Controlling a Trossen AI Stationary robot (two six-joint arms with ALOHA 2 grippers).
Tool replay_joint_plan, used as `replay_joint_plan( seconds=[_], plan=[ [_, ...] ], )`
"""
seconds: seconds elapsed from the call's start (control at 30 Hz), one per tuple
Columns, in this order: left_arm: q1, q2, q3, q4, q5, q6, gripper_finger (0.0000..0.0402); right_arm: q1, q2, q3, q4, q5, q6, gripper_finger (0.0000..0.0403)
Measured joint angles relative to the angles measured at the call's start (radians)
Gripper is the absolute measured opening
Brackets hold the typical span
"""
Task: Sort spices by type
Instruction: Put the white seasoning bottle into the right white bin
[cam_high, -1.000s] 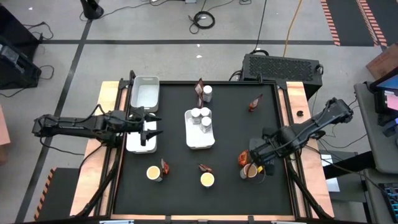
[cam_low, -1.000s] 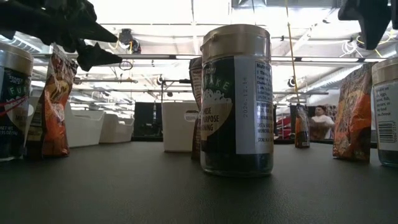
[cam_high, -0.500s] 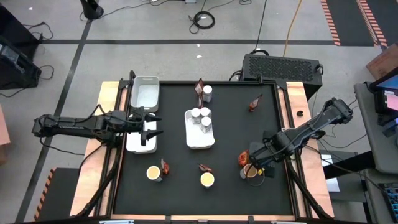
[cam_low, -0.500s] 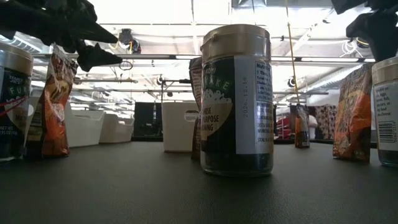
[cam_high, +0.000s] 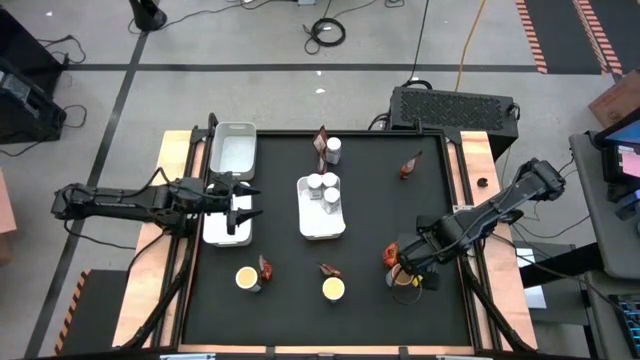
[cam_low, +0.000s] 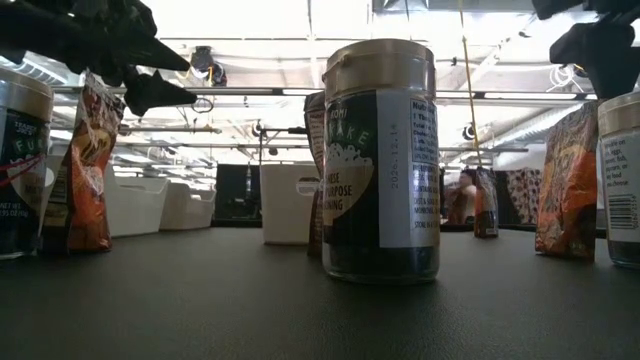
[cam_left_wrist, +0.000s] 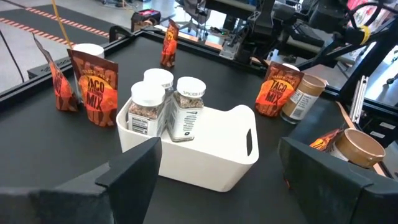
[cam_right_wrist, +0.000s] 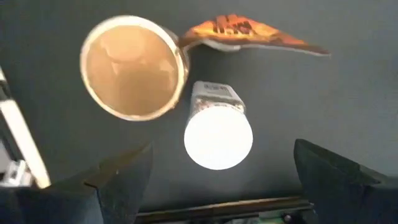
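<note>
My right gripper (cam_right_wrist: 224, 186) hangs open and pointing down at the table's near right (cam_high: 412, 262). Right below it stands a white-capped jar (cam_right_wrist: 217, 137), beside a tan-topped tub (cam_right_wrist: 134, 67) and a reddish packet (cam_right_wrist: 249, 31); the fingers touch none of them. My left gripper (cam_left_wrist: 227, 180) waits open over a white tray (cam_high: 226, 232) at the left edge. The middle tray (cam_left_wrist: 211, 155) holds three white-capped jars (cam_left_wrist: 177, 102). Two yellow-topped tubs (cam_high: 333, 289) (cam_high: 247, 278) stand upright near the front, each with a packet beside it.
A third white tray (cam_high: 232, 150) lies at the far left. A jar and two packets (cam_high: 327, 148) stand at the far edge, and a lone packet (cam_high: 410, 165) at the far right. Open black tabletop lies between the middle tray and the right arm.
My right gripper has sunk toward the jar and the tub at the near right, still pointing down. The left arm and all the spices have kept still.
</note>
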Motion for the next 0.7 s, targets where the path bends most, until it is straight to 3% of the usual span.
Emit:
replay_joint_plan(
  seconds=[0.17,0.33,0.7],
  plan=[
    [0.0,0.0,0.0,0.0,0.0,0.0,0.0327,0.0,0.035,0.0,0.002,-0.004,-0.062,0.0343],
    [0.0,0.0,0.0,0.0,0.0,0.008,0.0327,0.004,0.08,0.0,-0.001,-0.073,-0.086,0.0343],
    [0.0,0.0,0.0,0.0,0.0,0.025,0.0327,0.003,0.129,-0.006,0.03,-0.072,-0.119,0.0343]
  ],
)
